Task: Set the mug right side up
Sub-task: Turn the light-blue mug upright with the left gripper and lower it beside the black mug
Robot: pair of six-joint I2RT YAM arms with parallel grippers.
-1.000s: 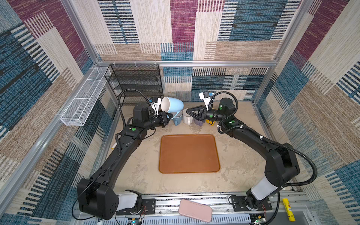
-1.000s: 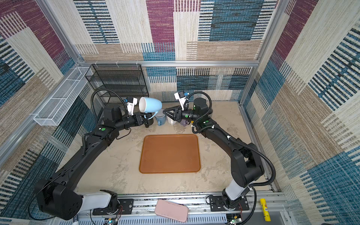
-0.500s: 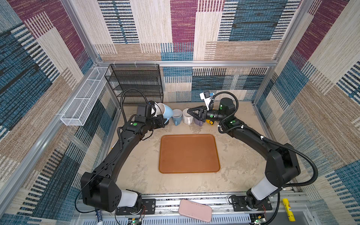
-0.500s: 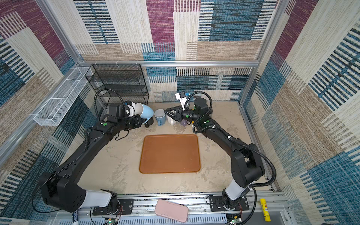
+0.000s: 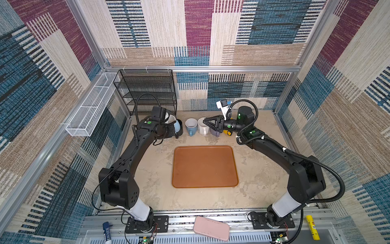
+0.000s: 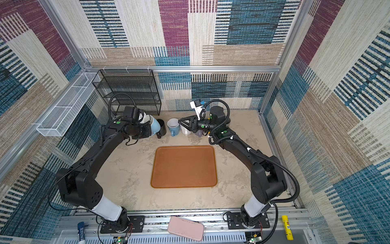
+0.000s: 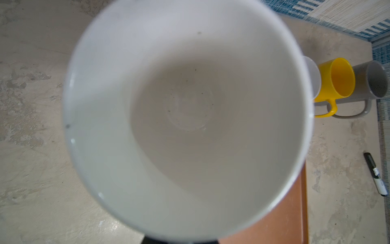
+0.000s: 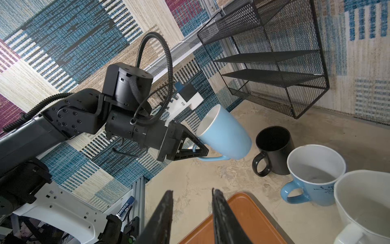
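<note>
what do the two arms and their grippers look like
The left arm and right arm are matte black, each with a white base segment, green dots and a ribbed black cable. The left gripper and right gripper have black triangular fingers.

Beyond the tray [image 5: 204, 166], the left gripper [image 5: 169, 132] holds a tilted pale blue mug [image 5: 176, 126] beside a black mug [image 5: 181, 127]; the right gripper [image 5: 205, 123] hangs over a white mug [image 5: 202, 128].

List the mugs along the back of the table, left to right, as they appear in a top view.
Pale blue mug → black mug → blue mug → white mug → purple mug.
</note>
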